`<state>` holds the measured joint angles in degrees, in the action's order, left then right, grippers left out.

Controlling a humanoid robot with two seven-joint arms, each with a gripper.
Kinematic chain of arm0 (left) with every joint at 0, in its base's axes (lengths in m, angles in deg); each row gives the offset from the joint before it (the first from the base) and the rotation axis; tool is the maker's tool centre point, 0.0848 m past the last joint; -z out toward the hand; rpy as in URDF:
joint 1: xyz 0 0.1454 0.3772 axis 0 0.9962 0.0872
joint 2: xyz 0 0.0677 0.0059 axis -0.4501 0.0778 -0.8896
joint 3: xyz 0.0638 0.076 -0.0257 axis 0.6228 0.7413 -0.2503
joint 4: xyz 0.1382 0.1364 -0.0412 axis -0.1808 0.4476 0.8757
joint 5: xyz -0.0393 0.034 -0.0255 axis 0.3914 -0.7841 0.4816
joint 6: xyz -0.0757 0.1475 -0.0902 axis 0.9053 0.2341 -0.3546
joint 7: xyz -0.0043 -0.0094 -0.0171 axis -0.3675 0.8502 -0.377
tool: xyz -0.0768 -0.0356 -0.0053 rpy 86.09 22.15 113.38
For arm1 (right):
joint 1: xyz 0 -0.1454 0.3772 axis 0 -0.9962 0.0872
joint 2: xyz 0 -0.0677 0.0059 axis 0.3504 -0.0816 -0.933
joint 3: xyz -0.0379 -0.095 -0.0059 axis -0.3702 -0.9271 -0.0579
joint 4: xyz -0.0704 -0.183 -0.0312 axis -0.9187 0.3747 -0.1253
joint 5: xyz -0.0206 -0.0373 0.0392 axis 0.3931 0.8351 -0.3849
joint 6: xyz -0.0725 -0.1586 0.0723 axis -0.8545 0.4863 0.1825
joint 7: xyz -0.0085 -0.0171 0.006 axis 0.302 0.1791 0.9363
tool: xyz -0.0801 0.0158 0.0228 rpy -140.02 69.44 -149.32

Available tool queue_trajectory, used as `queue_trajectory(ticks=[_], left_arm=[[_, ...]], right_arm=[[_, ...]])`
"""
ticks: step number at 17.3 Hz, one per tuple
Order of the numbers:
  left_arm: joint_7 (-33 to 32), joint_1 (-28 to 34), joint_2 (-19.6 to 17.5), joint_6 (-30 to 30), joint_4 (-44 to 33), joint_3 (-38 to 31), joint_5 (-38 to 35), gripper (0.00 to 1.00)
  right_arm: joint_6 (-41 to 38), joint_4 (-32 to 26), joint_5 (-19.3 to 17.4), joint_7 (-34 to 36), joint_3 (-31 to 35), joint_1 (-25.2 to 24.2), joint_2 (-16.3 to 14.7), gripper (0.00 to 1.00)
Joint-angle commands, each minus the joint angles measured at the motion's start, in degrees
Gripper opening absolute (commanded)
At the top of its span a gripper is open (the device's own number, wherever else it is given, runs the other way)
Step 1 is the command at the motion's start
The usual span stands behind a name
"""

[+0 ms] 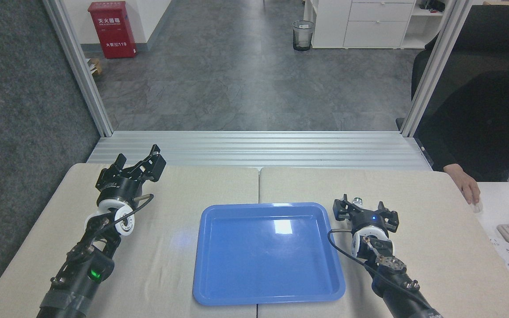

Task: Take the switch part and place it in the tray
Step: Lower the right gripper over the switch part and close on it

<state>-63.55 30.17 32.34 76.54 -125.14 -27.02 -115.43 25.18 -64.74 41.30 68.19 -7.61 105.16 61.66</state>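
Beige table (175,185): right gripper (365,211) jaws spread over switch part (358,201), just beside tray (332,247) rim.

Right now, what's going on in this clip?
The robot's right end effector is down over the switch part, which sits on the table just right of the blue tray; only its silvery tip shows. The fingers look spread, with no grasp visible yet. The tray holds nothing. The left end effector hovers open at the far left, idle. A person's hand rests at the right edge.

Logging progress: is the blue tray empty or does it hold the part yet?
Empty. The tray shows only bare blue; the switch part peeks out beside the right hand.
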Motion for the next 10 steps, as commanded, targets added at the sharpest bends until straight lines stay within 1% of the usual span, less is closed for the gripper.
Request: queue_trajectory(ticks=[1,3,4,5,6,7,8,10], left_arm=[[0.05,0.04,-0.01,0.00,0.00,0.00,0.00,1.00],[0.05,-0.05,0.07,0.00,0.00,0.00,0.00,1.00],[0.05,0.04,0.07,0.00,0.00,0.00,0.00,1.00],[0.05,-0.05,0.07,0.00,0.00,0.00,0.00,1.00],[0.05,-0.05,-0.01,0.00,0.00,0.00,0.00,1.00],[0.05,0.04,0.07,0.00,0.00,0.00,0.00,1.00],[0.05,0.04,0.07,0.00,0.00,0.00,0.00,1.00],[0.05,0.04,0.07,0.00,0.00,0.00,0.00,1.00]], right_arm=[[0.05,8.34,0.05,0.13,-2.58,-0.08,2.33,0.97],[-0.04,8.43,-0.04,0.13,-2.58,-0.16,2.25,0.95],[-0.04,8.43,-0.04,0.13,-2.67,-0.16,2.25,0.91],[0.14,8.43,0.05,0.13,-3.10,-0.08,2.25,0.79],[0.40,8.25,-0.04,0.13,-3.72,-0.08,2.33,0.54],[0.49,8.16,-0.04,-0.04,-3.81,-0.08,2.42,0.25],[0.75,8.08,-0.04,-0.22,-3.64,0.10,2.25,0.00],[2.85,7.38,-0.65,-0.13,-2.41,0.98,2.33,0.00]])
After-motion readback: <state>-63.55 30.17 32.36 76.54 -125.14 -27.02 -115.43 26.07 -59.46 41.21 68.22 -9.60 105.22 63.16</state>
